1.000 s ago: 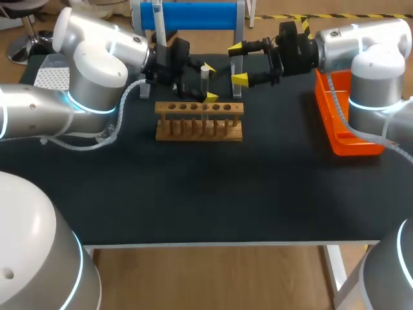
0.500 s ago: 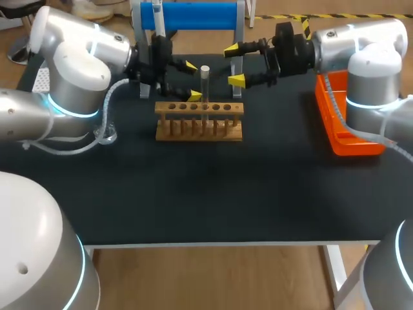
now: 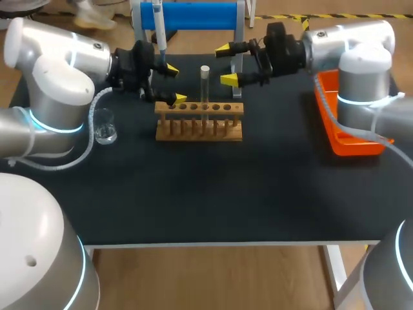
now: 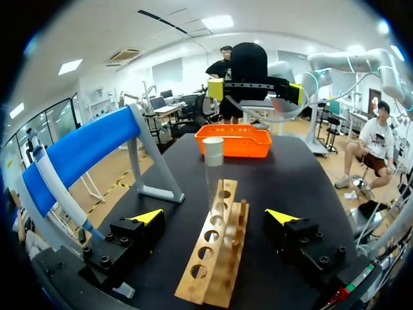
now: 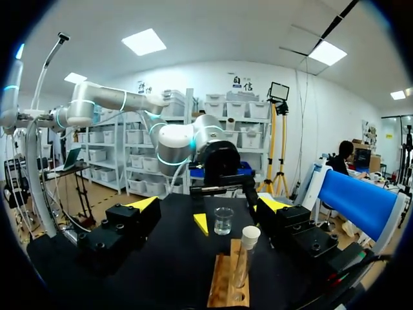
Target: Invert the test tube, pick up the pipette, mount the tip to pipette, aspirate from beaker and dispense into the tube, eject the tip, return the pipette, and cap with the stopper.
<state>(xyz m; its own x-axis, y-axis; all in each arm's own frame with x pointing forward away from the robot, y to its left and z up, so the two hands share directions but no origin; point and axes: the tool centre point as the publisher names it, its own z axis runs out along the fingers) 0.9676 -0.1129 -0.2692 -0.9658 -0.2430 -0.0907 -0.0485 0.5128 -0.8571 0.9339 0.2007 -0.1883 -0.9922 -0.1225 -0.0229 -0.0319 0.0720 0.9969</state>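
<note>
The tube (image 3: 204,90) stands upright in a middle hole of the rack (image 3: 199,121), white end up. Whether that end is a stopper can't be told from here. The left gripper (image 3: 174,84) hangs just beside it on one side, fingers spread wide and holding nothing. The right gripper (image 3: 227,63) hovers just behind it on the other side, also wide open and empty. Neither touches the glass.

That's the tight spot. The tube is tall and thin with two sets of open fingers flanking it, so a sideways swing from either arm would likely knock it askew or drag the light rack along. The two grippers are also near each other above the rack, and if both close in together they may clash.

The pipette (image 3: 158,26) hangs on the blue stand (image 3: 193,14), just behind the left gripper. A reach for it has to clear the stand's upright, and a careless swing risks catching the tube on the way. The beaker (image 3: 105,127) sits close under the left arm's hose, and a low sweep there could tip it.

For room, the stand lines the far edge and the tray (image 3: 342,139) hugs the right edge beside the right arm. In front of the rack, the table (image 3: 206,194) runs open all the way to the near edge, so lifting up and pulling back that way looks the safest exit.
</note>
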